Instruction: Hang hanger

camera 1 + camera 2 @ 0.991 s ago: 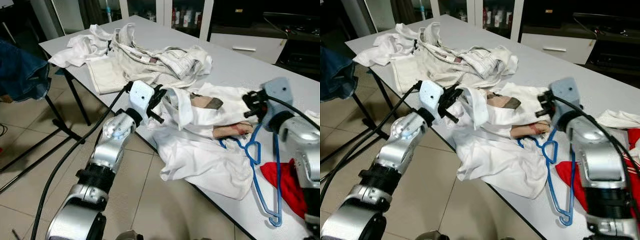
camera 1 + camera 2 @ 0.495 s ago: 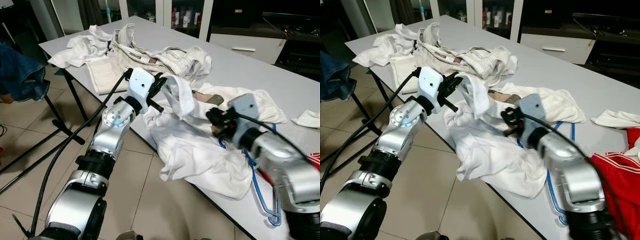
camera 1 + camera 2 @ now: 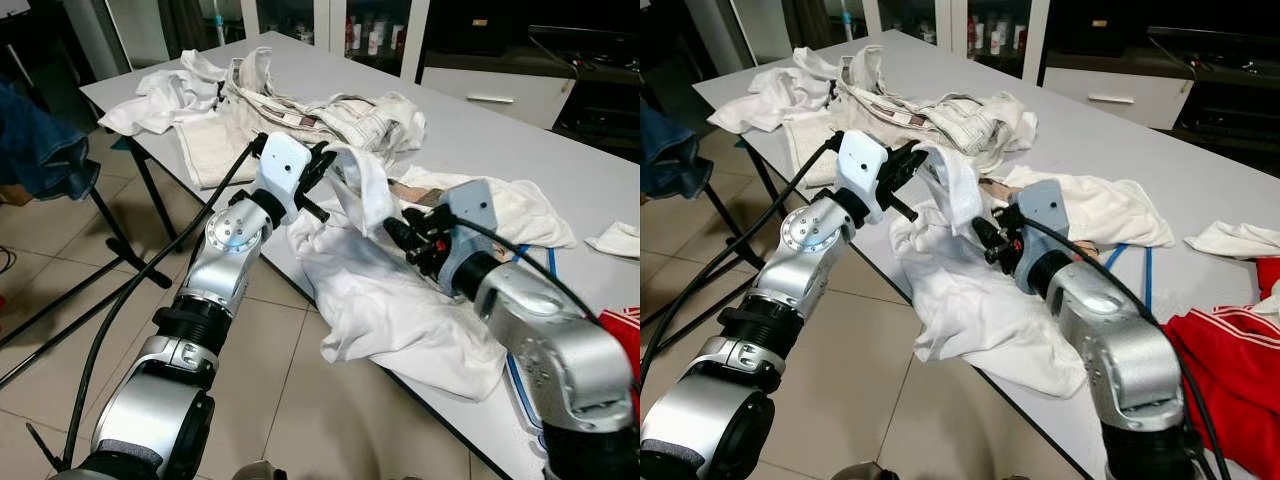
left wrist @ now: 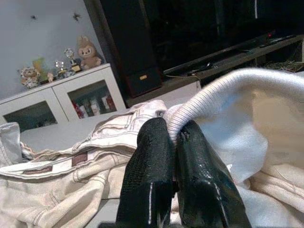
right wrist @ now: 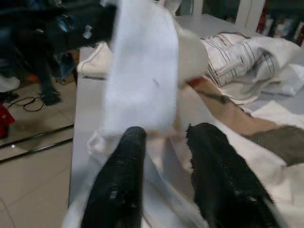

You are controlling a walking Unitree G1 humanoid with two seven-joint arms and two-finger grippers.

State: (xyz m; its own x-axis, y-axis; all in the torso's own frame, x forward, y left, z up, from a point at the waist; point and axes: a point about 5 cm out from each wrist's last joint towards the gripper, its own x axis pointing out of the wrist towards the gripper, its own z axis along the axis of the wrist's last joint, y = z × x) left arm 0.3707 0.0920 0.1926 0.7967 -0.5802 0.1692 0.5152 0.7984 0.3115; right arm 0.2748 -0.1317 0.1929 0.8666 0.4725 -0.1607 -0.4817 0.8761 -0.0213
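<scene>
our left pincer [image 3: 322, 187] is pressed together on the ribbed collar of the white shirt [image 3: 385, 300], lifting it off the near bench [image 3: 480, 130] edge. our right pincer [image 3: 400, 236], fingers [image 5: 121, 190] spread, points at that raised collar. the blue hanger [image 3: 1130, 262] lies right, mostly under our right arm.

your head cameras look forward and down over the grey table [image 3: 480, 140], both sharing the white shirt [image 3: 980, 310]. your left wrist camera sits close along its fingers [image 4: 147, 161], facing a cabinet [image 4: 57, 104]. your right wrist camera faces the same shirt, close.
</scene>
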